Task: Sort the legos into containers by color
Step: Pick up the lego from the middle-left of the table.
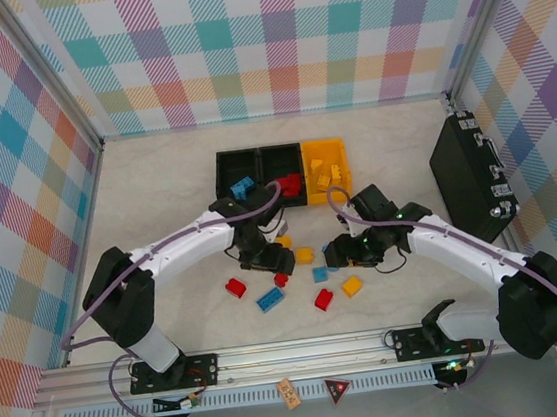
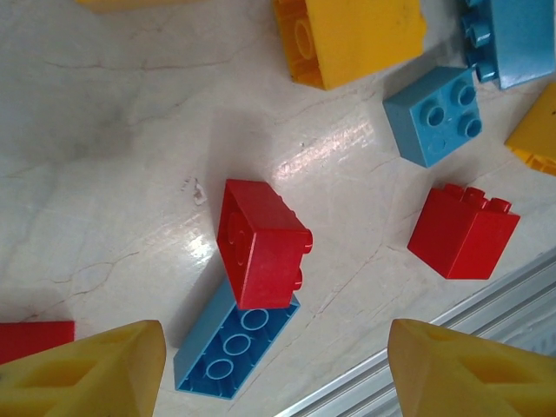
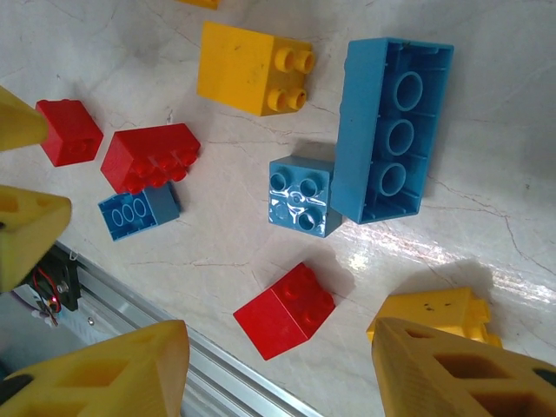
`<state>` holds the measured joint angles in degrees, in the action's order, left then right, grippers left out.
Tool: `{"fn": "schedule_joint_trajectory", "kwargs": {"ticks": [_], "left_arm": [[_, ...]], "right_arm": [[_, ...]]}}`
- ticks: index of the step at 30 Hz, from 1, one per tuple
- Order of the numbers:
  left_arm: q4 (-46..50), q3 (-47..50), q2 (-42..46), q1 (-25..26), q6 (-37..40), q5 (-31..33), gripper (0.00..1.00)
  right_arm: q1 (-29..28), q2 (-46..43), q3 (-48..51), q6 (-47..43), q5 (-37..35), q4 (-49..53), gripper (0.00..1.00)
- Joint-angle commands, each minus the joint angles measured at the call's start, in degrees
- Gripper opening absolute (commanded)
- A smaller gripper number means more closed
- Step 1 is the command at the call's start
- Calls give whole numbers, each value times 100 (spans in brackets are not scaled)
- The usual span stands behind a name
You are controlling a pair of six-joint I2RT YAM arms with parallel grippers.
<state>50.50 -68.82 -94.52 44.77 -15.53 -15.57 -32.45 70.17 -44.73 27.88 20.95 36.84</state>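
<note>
Three containers stand in a row at the back: a black bin [image 1: 239, 169] with a blue lego [image 1: 243, 186], a black bin [image 1: 282, 164] with a red lego [image 1: 289, 184], and a yellow-orange bin [image 1: 325, 153] with yellow legos. Loose legos lie between the arms. My left gripper [image 1: 279, 265] [image 2: 276, 347] hangs open over a red brick [image 2: 261, 243] that stands beside a long blue brick [image 2: 230, 347]. My right gripper [image 1: 340, 254] [image 3: 280, 334] is open above the table behind a red brick [image 3: 285, 310], and a yellow brick [image 3: 434, 310] lies by its right finger.
A large black case [image 1: 471, 176] leans at the right wall. More bricks lie around: a blue 2x2 [image 3: 300, 195], a long blue one upside down [image 3: 391, 130], a yellow one [image 3: 252, 68] and a red one [image 2: 463, 230]. A metal rail [image 1: 305, 348] edges the table's front.
</note>
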Motion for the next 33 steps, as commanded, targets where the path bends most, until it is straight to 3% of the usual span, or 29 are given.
{"fn": "schedule_joint_trajectory", "kwargs": {"ticks": [1, 9, 15, 19, 33], "left_arm": [[56, -92, -322, 195, 85, 41, 69], [-191, -31, -814, 285, 60, 425, 60], [-279, -189, -902, 304, 24, 428, 34], [-179, -330, -879, 296, 15, 571, 22], [276, -2180, -1016, -555, -58, 983, 22]], "right_arm": [[0, -34, 91, 80, 122, -122, 58], [-4, -100, 239, 213, 94, -333, 58], [-7, -122, 373, 348, 47, -472, 58], [-8, -110, 349, 375, 5, -544, 58], [32, 344, -567, 800, -328, -969, 58]]}}
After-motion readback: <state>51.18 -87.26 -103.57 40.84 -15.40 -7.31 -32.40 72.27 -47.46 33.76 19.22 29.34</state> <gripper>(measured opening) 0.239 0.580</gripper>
